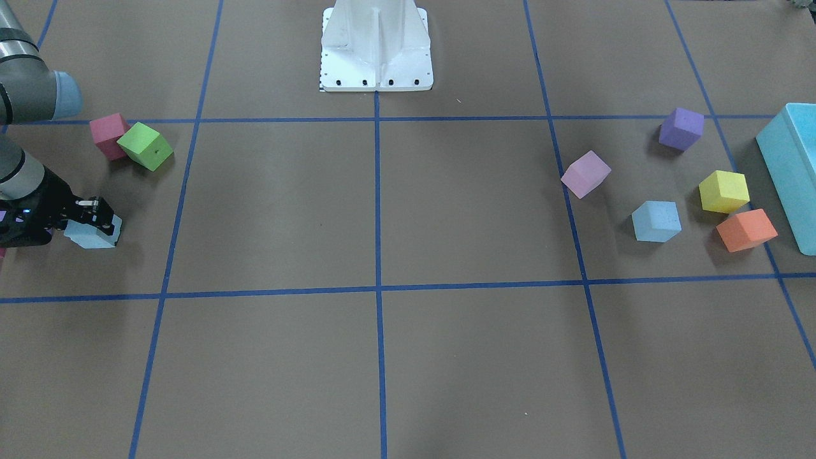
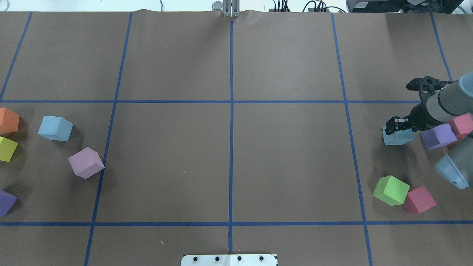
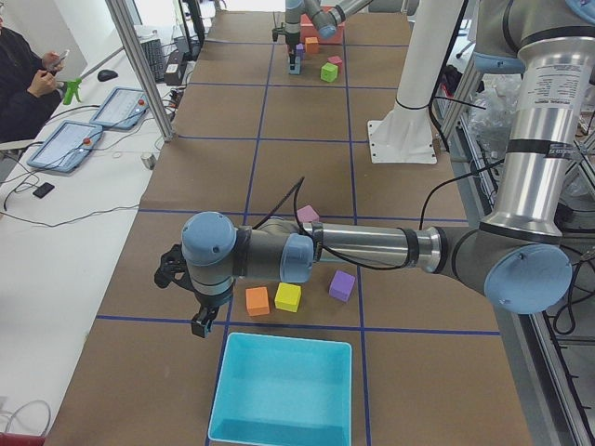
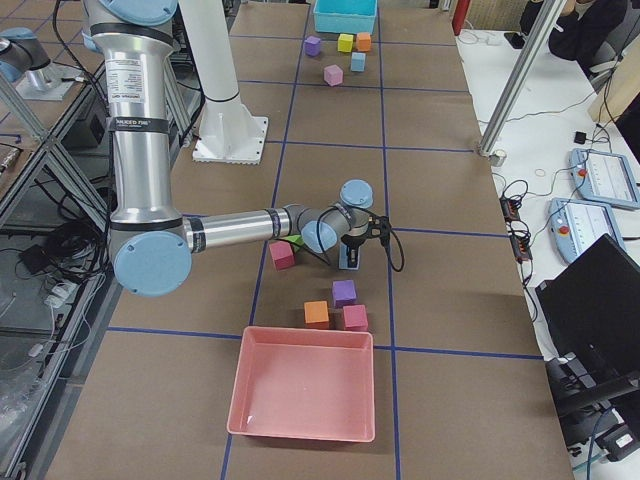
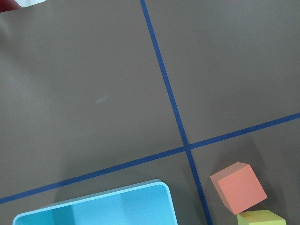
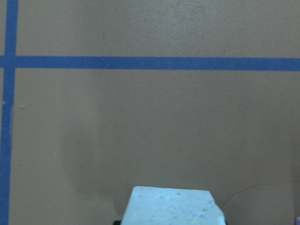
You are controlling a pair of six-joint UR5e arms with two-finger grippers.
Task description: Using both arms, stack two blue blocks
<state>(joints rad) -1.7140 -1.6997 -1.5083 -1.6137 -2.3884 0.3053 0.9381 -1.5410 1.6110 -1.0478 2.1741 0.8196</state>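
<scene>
One pale blue block (image 2: pixel 398 137) sits between the fingers of my right gripper (image 2: pixel 395 126) at the table's right side. It also shows in the front view (image 1: pixel 91 236) and at the bottom of the right wrist view (image 6: pixel 171 206). The gripper is closing on it, low over the table. The other blue block (image 2: pixel 55 128) rests alone on the left side, also visible in the front view (image 1: pixel 656 221). My left gripper (image 3: pixel 200 325) shows only in the left side view, hovering by the orange cube (image 3: pixel 257 300). I cannot tell whether it is open or shut.
A purple cube (image 2: pixel 438 136) and a red cube (image 2: pixel 462 125) lie just behind the right gripper. Green (image 2: pixel 391 190) and red (image 2: pixel 419 199) cubes lie nearer the robot. A lilac cube (image 2: pixel 86 162), yellow cube (image 1: pixel 723 191) and turquoise box (image 1: pixel 794 172) surround the free blue block. A pink tray (image 4: pixel 303 395) sits at the right end.
</scene>
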